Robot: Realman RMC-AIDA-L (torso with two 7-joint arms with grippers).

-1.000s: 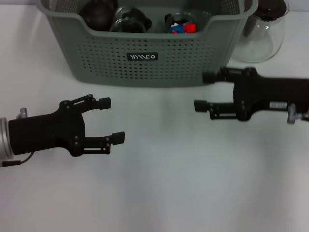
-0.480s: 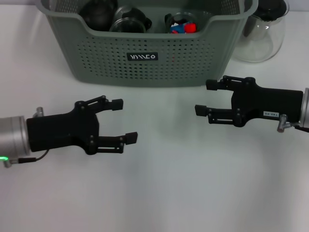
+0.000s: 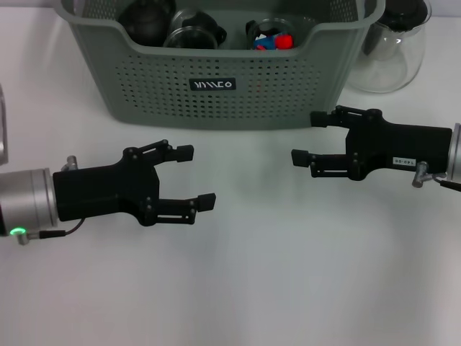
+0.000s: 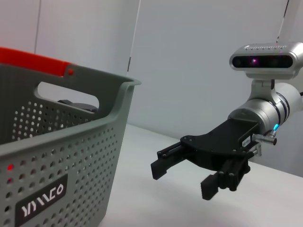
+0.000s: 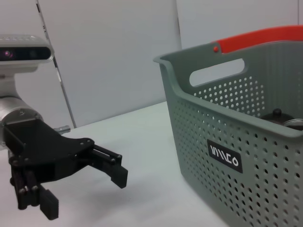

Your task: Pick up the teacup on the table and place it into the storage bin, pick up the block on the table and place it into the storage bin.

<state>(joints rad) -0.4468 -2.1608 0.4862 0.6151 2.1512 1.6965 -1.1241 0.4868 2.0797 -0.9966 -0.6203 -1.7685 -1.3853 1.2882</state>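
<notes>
The grey-green storage bin stands at the back of the white table. Inside it a clear glass teacup lies beside red and blue block pieces and dark lidded vessels. I see no teacup or block on the table itself. My left gripper hovers open and empty in front of the bin's left half. My right gripper is open and empty near the bin's front right corner. The left wrist view shows the right gripper beside the bin. The right wrist view shows the left gripper and the bin.
A clear glass pot with a dark lid stands right of the bin at the back. The bin's far rim carries a red handle. Bare white table spreads between and in front of the grippers.
My left gripper has slid right and a little farther from me, staying open. The right gripper has hardly shifted and is still open.
</notes>
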